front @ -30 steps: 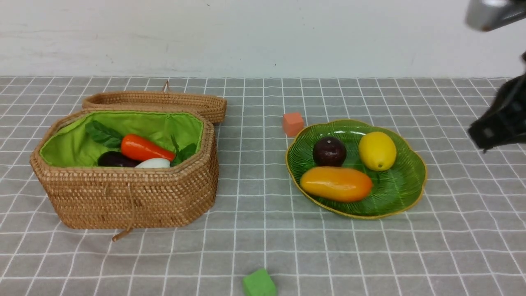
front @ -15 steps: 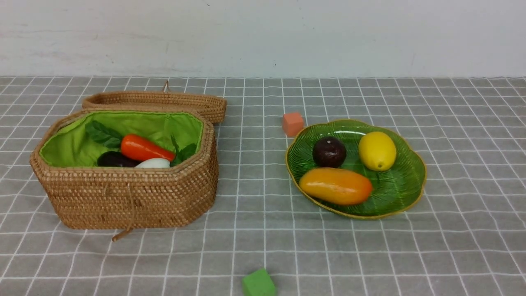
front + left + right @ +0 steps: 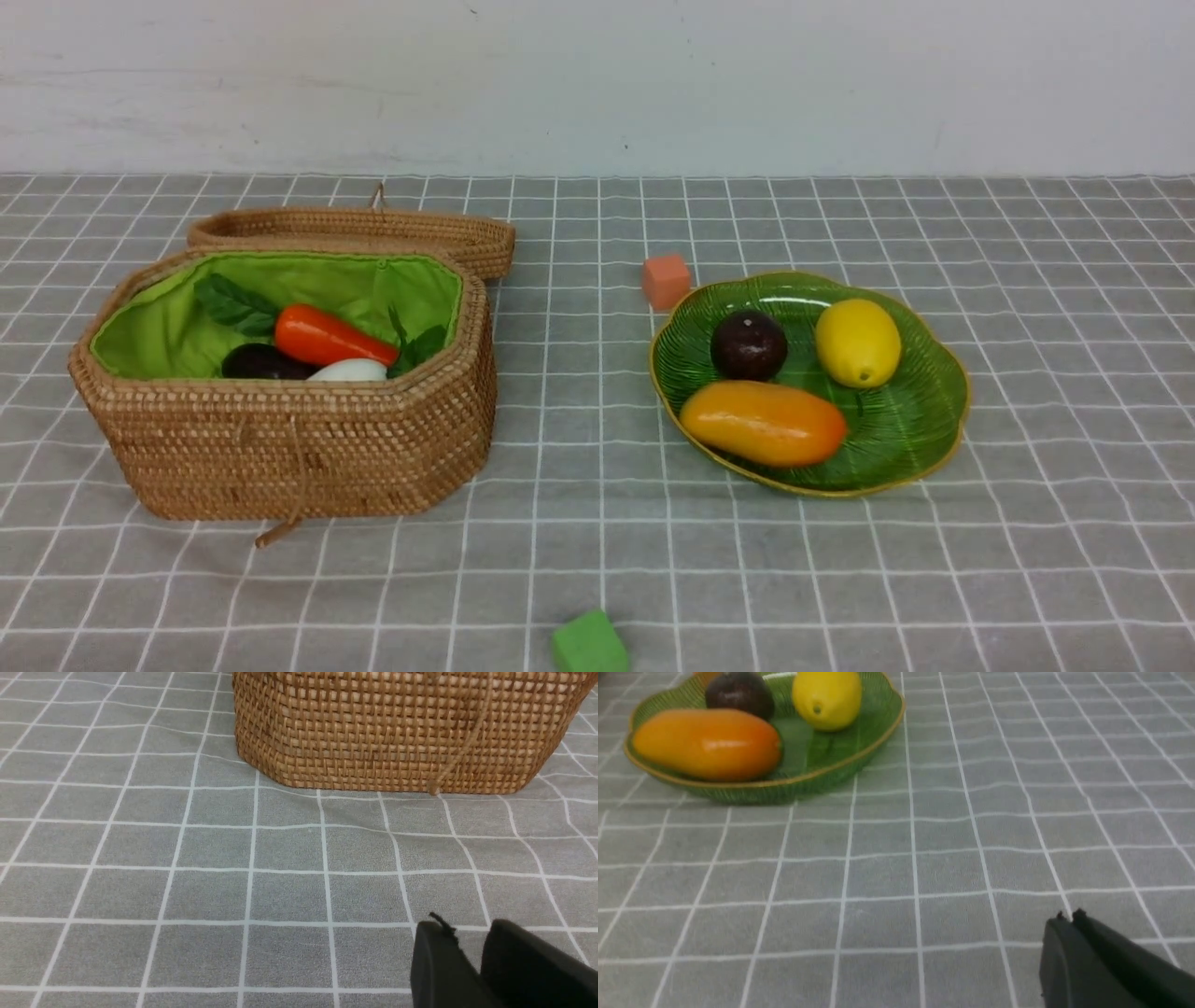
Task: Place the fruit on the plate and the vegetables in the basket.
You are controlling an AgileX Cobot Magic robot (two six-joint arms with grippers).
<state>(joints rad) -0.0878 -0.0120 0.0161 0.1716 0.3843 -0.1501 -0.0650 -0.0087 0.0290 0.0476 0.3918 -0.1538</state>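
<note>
1. wicker basket [image 3: 280,439] stands on the left of the desk [image 3: 579,523] with its lid [image 3: 355,233] thrown back behind it. inside, on the green lining, lie the carrot [image 3: 327,338], the eggplant [image 3: 261,362] and the white vegetable [image 3: 350,371], the three touching one another.
2. green leaf-shaped plate [image 3: 910,425] sits on the right of the desk. it carries the lemon [image 3: 857,343], the round dark fruit [image 3: 748,344] and the mango [image 3: 763,423]; the mango lies just beside the dark fruit, the lemon apart from both.
3. change noted: a second ago the right arm showed at the far right edge of the front view, above and beyond the plate. it is now gone from that view entirely. only the mango has shifted, slightly towards the front of the plate.
4. right gripper [image 3: 1069,919]: the jaws are pressed together and empty, low over bare desk, well apart from the plate.
5. left gripper [image 3: 467,938]: the jaws show a narrow gap with nothing between them, parked near the basket's front wall.
6. orange cube [image 3: 665,281] just beside the plate rim and green cube [image 3: 588,642] at the near edge are not part of the sort.
7. judgement: all six items sit in their proper places and both arms are withdrawn. the task appears complete; nothing further seems required.
</note>
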